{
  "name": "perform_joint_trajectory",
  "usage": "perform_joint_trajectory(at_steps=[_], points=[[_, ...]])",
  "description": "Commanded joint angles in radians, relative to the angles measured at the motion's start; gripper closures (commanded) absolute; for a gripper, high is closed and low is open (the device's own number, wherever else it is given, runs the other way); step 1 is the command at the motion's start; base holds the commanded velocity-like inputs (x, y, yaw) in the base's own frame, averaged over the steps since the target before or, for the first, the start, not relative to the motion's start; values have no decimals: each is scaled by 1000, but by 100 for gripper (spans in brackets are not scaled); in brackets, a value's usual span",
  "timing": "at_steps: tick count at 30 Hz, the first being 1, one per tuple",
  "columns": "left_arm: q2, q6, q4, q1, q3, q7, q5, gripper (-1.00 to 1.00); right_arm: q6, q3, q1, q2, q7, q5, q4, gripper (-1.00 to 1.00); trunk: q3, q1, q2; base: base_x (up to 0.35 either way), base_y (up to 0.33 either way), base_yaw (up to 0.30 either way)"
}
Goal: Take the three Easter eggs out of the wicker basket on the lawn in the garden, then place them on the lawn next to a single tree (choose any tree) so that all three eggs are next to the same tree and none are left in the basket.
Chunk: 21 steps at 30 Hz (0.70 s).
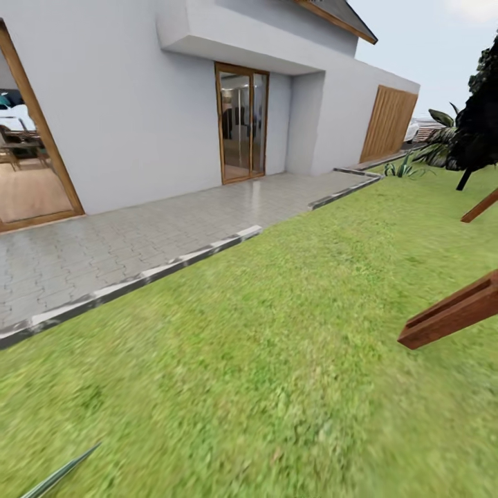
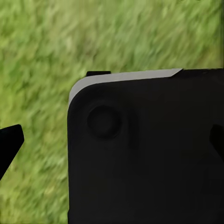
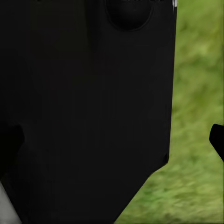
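The lawn (image 1: 263, 360) of short mottled green grass spreads across the head view. The Easter eggs and the wicker basket are out of view. In the left wrist view my left gripper (image 2: 112, 144) is open, its dark fingertips (image 2: 10, 145) far apart at the frame's edges, with a black part of my own body and grass behind. My right gripper (image 3: 112, 140) is also open over grass, one fingertip (image 3: 217, 140) showing and the other lost against my black body. Nothing is held.
A grey paved patio (image 1: 104, 249) with a stone kerb borders the grass in front of a white house with a glass door (image 1: 241, 124). An all-black tree (image 1: 481, 117) and two slanted brown wooden beams (image 1: 453, 315) stand at the right. Spiky plants (image 1: 404, 168) grow far back.
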Motion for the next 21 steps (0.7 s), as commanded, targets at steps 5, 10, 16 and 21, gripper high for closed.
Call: perform_joint_trajectory(at_steps=[5,10,16,21], points=[[0,-3,1,0,0,1,-1,-100,-3,-7,0,0,1,1,0,-100,2,0,0,0,0,-270],[1,-3,1,0,0,1,0,-100,-3,-7,0,-1,1,0,0,-100,5,0,0,0,0,-269],[1,-3,1,0,0,1,0,-100,-3,-7,0,-1,1,0,0,-100,9,0,0,0,0,-269],[1,-4,1,0,0,1,0,-100,-3,-7,0,-1,1,-1,0,-100,12,0,0,0,0,-269]])
